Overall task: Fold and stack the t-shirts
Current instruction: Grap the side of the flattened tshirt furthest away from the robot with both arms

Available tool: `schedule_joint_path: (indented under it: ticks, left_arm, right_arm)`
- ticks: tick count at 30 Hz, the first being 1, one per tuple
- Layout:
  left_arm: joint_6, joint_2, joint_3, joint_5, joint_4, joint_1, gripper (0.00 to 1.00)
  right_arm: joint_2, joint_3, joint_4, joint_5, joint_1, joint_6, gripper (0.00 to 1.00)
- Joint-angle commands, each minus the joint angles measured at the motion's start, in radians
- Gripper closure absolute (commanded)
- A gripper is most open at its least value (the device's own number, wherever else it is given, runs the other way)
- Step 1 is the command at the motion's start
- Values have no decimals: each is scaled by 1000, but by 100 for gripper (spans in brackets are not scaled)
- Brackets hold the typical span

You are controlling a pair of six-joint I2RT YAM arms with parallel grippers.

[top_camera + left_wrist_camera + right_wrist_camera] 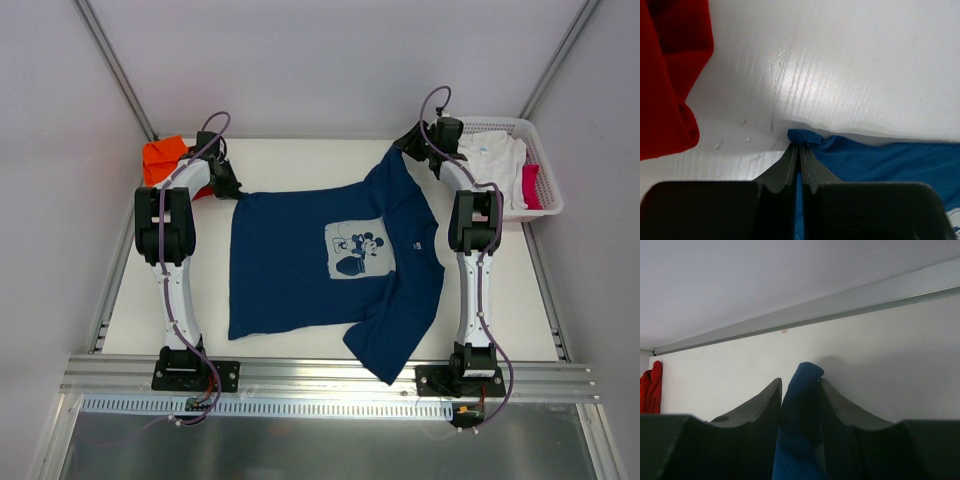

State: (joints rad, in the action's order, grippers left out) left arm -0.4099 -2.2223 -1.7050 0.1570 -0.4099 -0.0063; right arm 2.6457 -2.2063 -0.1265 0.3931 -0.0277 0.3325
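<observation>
Navy tee (pixel 290 280) lies spread mid-frame. Left gripper (pixel 800 150) is clamped tight on its upper-left hem corner and right gripper (pixel 801 387) is closing on the upper-right sleeve. The 2 holds will likely stretch it flat for folding.

The navy t-shirt (pixel 300 260) lies spread across the middle of the desk (pixel 300 160), mouse print up, hem toward the left edge. An orange t-shirt (pixel 162 156) sits crumpled in the far left corner. A white t-shirt (pixel 497 160) and a red t-shirt (pixel 531 187) fill a basket (pixel 545 213) at the far right corner.

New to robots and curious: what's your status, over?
Left fingers shut on navy t-shirt hem corner. Right fingers closing on far sleeve. Orange tee nearby, not blocking.
</observation>
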Motion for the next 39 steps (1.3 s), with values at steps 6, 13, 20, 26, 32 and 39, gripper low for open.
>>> schedule_joint_path:
  ticks: [6,13,20,26,32,39]
  left_arm:
    - [-1,-16,-36,24,-18,0,100]
    - [0,-16,-39,24,-18,0,100]
    - [31,32,-27,-23,-17,0,100]
    - [43,87,-25,-36,-17,0,100]
    - [51,144,-21,-40,-17,0,100]
    - [62,211,-1,-47,-18,0,100]
  right_arm:
    - [17,-72,-74,3,8,26,80]
    - [7,-52,-70,-2,8,25,100]
    - [-67,19,-73,6,9,0,100]
    - [-154,65,-67,18,9,-10,100]
    - [-259,143,-55,30,9,-49,100]
    - [-378,226,-45,49,9,-75,100]
